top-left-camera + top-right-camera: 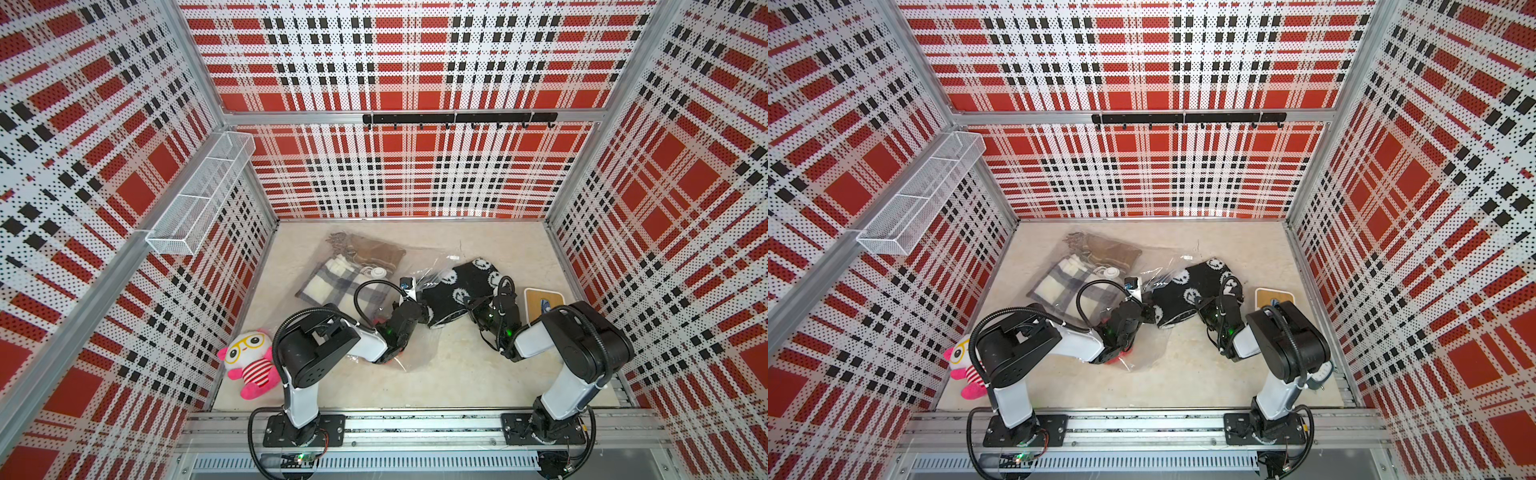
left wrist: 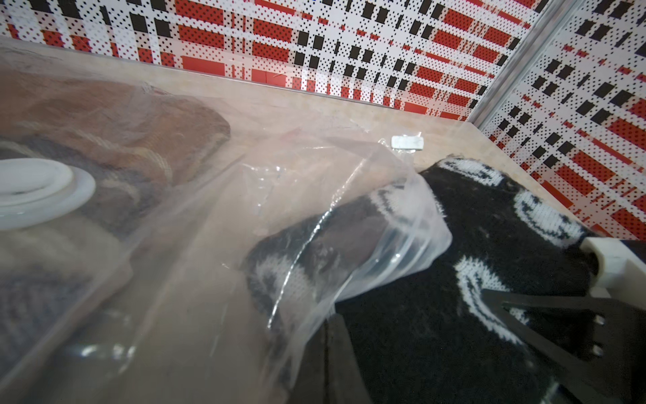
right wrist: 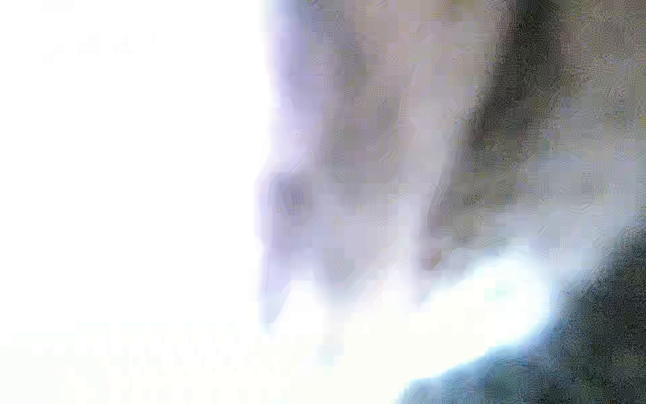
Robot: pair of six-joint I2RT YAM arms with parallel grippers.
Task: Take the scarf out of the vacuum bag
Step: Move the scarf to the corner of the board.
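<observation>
The clear vacuum bag (image 1: 432, 257) (image 1: 1163, 257) (image 2: 279, 210) lies on the floor with its white valve (image 1: 378, 272) (image 2: 31, 189) facing up. A black scarf with white smiley faces (image 1: 461, 282) (image 1: 1187, 286) (image 2: 472, 227) sticks out of the bag's open mouth, one end still under the plastic. My left gripper (image 1: 422, 309) (image 2: 328, 318) is shut on the bag's film at the mouth. My right gripper (image 1: 473, 305) (image 1: 1202, 309) is pressed shut into the scarf's near edge. The right wrist view is washed out and blurred.
A brown scarf (image 1: 374, 251) and a cream-and-grey plaid scarf (image 1: 332, 282) stay inside the bag. A pink plush toy (image 1: 249, 361) sits at the near left and a wooden board (image 1: 542, 303) by the right arm. A mesh basket (image 1: 199, 199) hangs on the left wall.
</observation>
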